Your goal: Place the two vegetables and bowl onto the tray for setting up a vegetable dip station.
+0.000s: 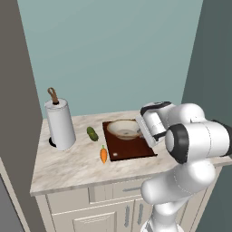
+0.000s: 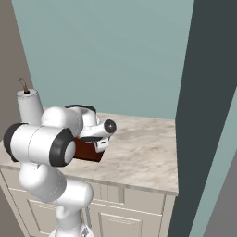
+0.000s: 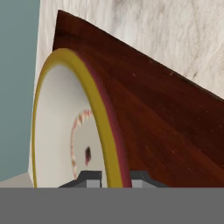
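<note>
The bowl (image 1: 123,129) sits on the tray (image 1: 131,147), its rim pinched in my gripper (image 3: 113,177). Cucumber (image 1: 92,133) and carrot (image 1: 103,154) lie on the counter (image 1: 68,167), seen from my left base camera.

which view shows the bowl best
The left base view: the whole bowl sits on the tray, only its right edge hidden by the arm. The hand view shows its rim and much of its inside close up; the right base view hides it.

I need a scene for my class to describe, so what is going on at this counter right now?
The white robot arm's gripper is shut on the rim of the wide tan bowl, which sits on the dark reddish-brown rectangular tray. The stubby dark green cucumber and the small orange carrot lie on the marble countertop left of the tray, beside a white paper towel roll.
</note>
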You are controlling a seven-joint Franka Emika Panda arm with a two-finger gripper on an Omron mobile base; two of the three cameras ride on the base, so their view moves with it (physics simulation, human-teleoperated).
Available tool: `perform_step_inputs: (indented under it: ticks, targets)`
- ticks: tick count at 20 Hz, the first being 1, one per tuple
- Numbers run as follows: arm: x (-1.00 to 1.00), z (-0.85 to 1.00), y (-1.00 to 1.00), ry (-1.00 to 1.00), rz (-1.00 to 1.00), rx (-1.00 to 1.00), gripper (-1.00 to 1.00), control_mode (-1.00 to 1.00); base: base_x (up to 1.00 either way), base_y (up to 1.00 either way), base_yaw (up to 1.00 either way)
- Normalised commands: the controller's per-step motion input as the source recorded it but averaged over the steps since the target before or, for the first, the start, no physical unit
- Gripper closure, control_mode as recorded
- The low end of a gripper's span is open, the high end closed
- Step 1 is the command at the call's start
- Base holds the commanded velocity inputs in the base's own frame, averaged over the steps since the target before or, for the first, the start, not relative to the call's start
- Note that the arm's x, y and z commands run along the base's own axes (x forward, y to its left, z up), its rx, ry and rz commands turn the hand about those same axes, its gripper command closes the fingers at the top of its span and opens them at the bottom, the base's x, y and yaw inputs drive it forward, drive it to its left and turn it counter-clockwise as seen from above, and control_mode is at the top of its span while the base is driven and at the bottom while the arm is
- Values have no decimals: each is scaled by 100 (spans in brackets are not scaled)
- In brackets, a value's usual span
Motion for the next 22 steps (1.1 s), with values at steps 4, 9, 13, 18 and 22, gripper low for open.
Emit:
perform_step_inputs:
  ticks: [4, 9, 13, 18, 22]
  targets:
    - [2, -3, 0, 0, 0, 0, 100, -100, 0, 0, 0]
    - [3, 0, 1, -4, 0, 0, 100, -100, 0, 0, 0]
    - [7, 0, 3, -6, 0, 2, 100, -100, 0, 0, 0]
    - [8, -4, 1, -1, 0, 2, 100, -100, 0, 0, 0]
    - [9, -9, 0, 0, 0, 0, 100, -100, 0, 0, 0]
